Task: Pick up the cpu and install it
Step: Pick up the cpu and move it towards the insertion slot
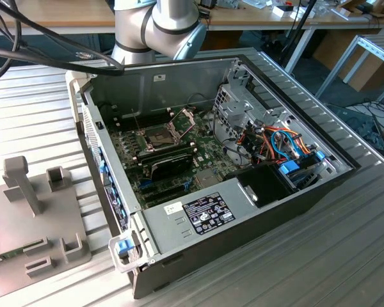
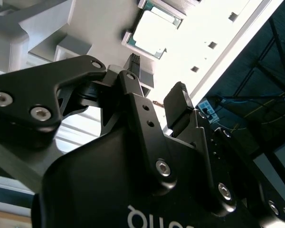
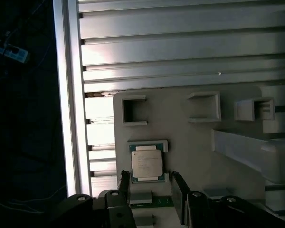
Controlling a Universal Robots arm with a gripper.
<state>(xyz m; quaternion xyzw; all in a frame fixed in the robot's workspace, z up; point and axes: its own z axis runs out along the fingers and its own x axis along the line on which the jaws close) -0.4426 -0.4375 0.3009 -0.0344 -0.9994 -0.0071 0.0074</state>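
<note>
Tool, fingers spread, hovers near the cpu.

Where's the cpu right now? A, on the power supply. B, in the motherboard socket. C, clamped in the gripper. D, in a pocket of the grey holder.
D: in the first wrist view the cpu lies in a pocket of the grey holder, with the open gripper close by and holding nothing.

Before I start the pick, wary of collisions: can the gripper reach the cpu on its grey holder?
Probably yes: in the first wrist view the cpu lies uncovered on the grey holder, and the open gripper hovers close by it.
</note>
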